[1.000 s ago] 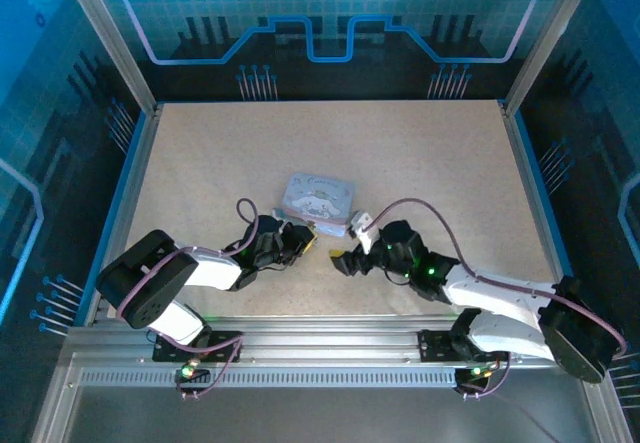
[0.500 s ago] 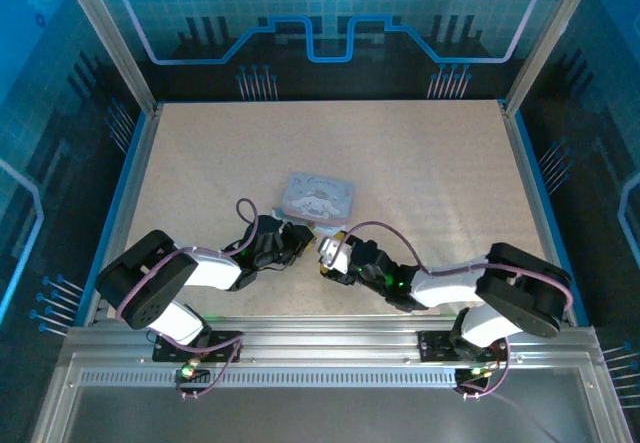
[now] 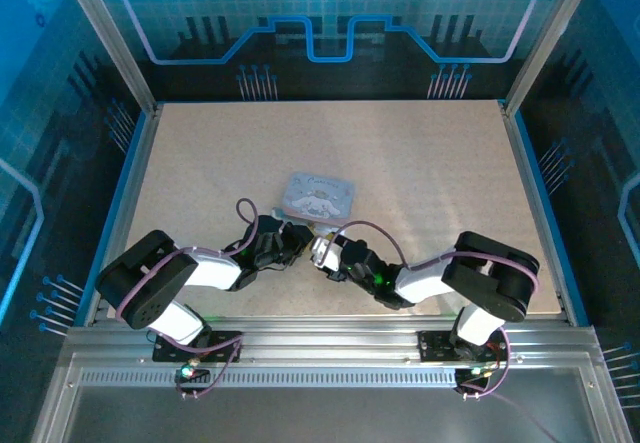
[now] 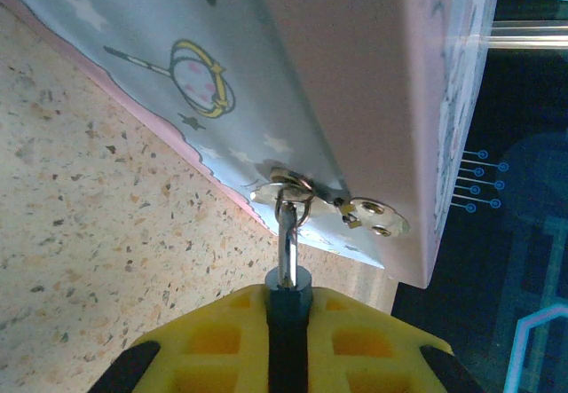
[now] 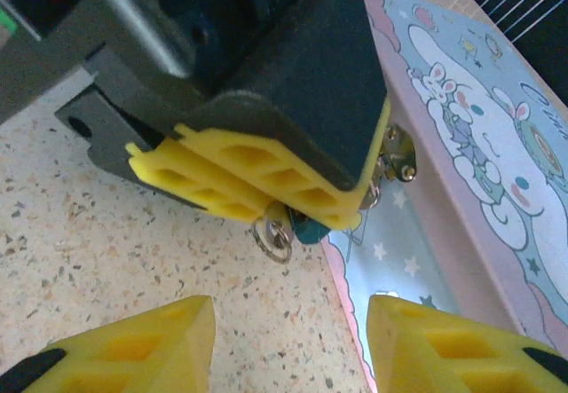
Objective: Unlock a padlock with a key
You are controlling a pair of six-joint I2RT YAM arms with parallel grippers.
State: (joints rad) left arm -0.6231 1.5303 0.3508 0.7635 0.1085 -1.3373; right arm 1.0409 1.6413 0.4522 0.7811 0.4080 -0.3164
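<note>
My left gripper (image 4: 287, 322) is shut on the small dark padlock (image 4: 288, 297). The padlock's silver shackle (image 4: 287, 238) runs up through the hasp (image 4: 368, 214) of the tin box (image 4: 355, 74). In the right wrist view the left gripper's yellow pads (image 5: 257, 176) sit against the box's front. The padlock's dark teal body (image 5: 312, 230) pokes out below them. Beside it hangs the tiny key with its wire ring (image 5: 282, 231); I cannot tell if it sits in the keyhole. My right gripper (image 5: 288, 344) is open, just short of the key, with nothing between its fingers.
The tin box (image 3: 320, 196), printed with a cartoon, lies near the table's middle. Both grippers meet at its near edge, the left gripper (image 3: 298, 240) and the right gripper (image 3: 322, 254) almost touching. Speckled tabletop (image 3: 420, 153) spreads all round, bounded by metal frame posts.
The right arm has folded and swung left, bringing its gripper from right of the box's front up close to the left gripper. The left arm and box have not moved.
</note>
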